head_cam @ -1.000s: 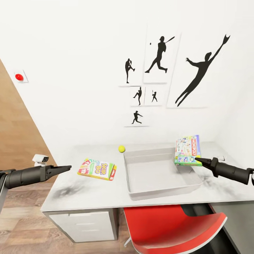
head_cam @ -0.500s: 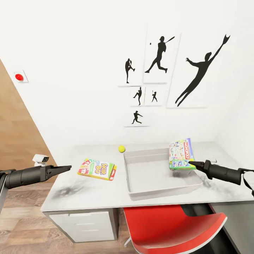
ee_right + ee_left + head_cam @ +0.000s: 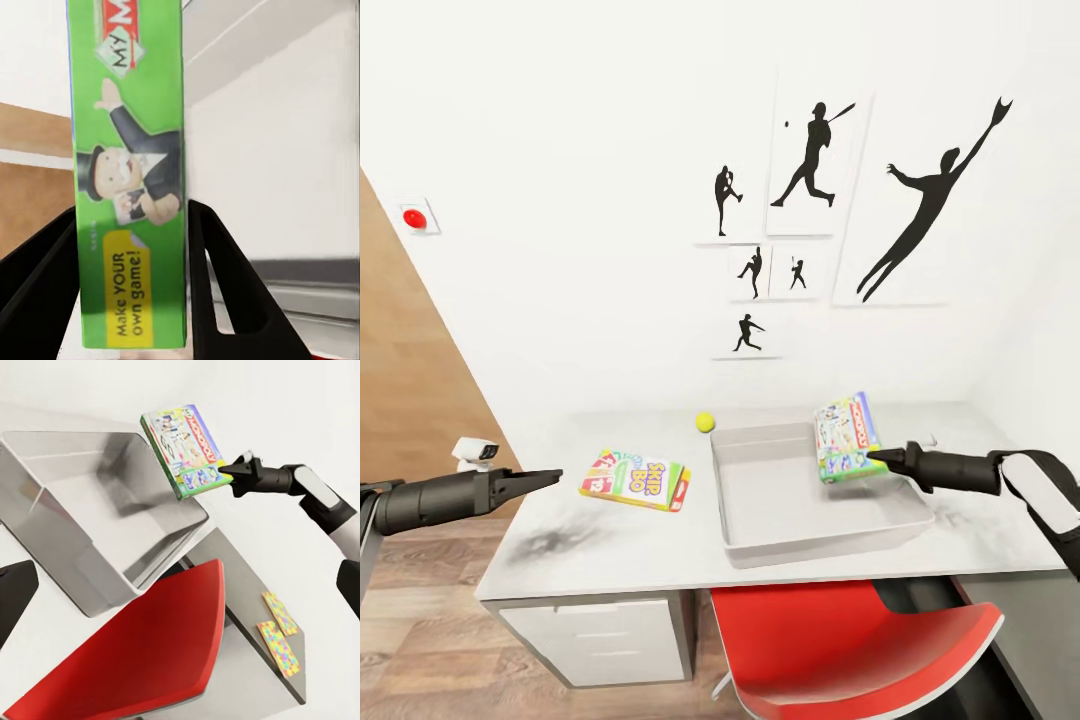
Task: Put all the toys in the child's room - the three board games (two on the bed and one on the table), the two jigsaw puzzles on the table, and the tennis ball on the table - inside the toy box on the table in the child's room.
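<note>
Release should be delayed until the Monopoly box (image 3: 846, 437), clamped in the right gripper (image 3: 880, 457), is lowered flat inside the toy box (image 3: 760, 548); the left gripper (image 3: 550, 476) appears open, empty.

The right gripper (image 3: 223, 475) is pinching a green Monopoly board game (image 3: 182, 446) by one corner, holding it tilted in the air over the far side of the light grey toy box (image 3: 90, 577). The toy box is sitting at the desk (image 3: 247, 577) edge above a red chair (image 3: 142, 660). Two jigsaw puzzles (image 3: 277, 631) are lying side by side, touching, near the desk's dark grey corner.
</note>
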Robot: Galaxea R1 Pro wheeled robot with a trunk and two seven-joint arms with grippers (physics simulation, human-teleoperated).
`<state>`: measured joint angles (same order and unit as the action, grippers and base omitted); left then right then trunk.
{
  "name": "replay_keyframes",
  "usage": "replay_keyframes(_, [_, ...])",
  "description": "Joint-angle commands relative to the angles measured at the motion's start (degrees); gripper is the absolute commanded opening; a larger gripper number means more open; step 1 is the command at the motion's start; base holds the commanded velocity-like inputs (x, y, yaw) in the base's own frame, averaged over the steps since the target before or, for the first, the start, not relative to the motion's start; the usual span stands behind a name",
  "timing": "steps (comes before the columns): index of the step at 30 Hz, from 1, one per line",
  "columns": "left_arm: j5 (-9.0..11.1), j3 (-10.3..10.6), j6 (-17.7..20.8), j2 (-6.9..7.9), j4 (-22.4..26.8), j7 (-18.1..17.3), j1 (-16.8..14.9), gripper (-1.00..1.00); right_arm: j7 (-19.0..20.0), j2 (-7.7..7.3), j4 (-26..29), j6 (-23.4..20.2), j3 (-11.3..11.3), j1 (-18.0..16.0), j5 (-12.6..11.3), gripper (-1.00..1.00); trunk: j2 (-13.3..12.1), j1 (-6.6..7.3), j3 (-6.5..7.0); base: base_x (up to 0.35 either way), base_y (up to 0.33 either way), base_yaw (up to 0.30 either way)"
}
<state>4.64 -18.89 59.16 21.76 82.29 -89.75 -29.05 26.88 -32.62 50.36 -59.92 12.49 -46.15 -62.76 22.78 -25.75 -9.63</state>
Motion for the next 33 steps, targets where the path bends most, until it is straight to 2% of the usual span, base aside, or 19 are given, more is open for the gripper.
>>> replay_keyframes(1, [-0.1,0.0,0.6,0.01,0.0,-0.2,0.0,1.00,0.6,0.47,-2.2,-0.1,0.9,-1.0,0.1,-1.00,0.1,-0.03,-0.12,0.000,0.000,0.000])
replay_keyframes(4, [-0.1,0.0,0.6,0.01,0.0,-0.2,0.0,1.00,0.2,1.46,-5.5,-0.1,2.6,-2.8,0.2,-1.00,0.1,-0.03,-0.12,0.000,0.000,0.000])
replay_keyframes(9, [-0.1,0.0,0.6,0.05,0.0,-0.2,0.0,1.00,-1.5,2.04,-8.3,-0.1,4.7,-4.7,0.3,-1.00,0.1,-0.03,-0.12,0.000,0.000,0.000])
replay_keyframes(22, [-0.2,0.1,0.6,0.12,-0.1,-0.2,0.0,1.00,-3.4,2.40,-14.1,-0.1,7.7,-6.8,0.4,-1.00,0.1,-0.03,-0.12,0.000,0.000,0.000])
replay_keyframes(26, [-0.2,0.1,0.6,0.12,-0.1,-0.2,0.0,1.00,-4.7,2.58,-17.3,-0.1,11.2,-8.9,0.4,-1.00,0.1,-0.03,-0.12,0.000,0.000,0.000])
replay_keyframes(29, [-0.2,0.1,0.6,0.12,-0.1,-0.2,0.0,1.00,-5.0,3.38,-19.1,-0.1,13.8,-10.3,0.4,-1.00,0.1,-0.03,-0.12,0.000,0.000,0.000])
replay_keyframes(33, [-0.2,0.2,0.6,0.12,-0.2,-0.2,0.0,1.00,-5.1,4.67,-20.8,-0.1,14.9,-11.4,0.4,-1.00,0.1,-0.03,-0.12,0.000,0.000,0.000])
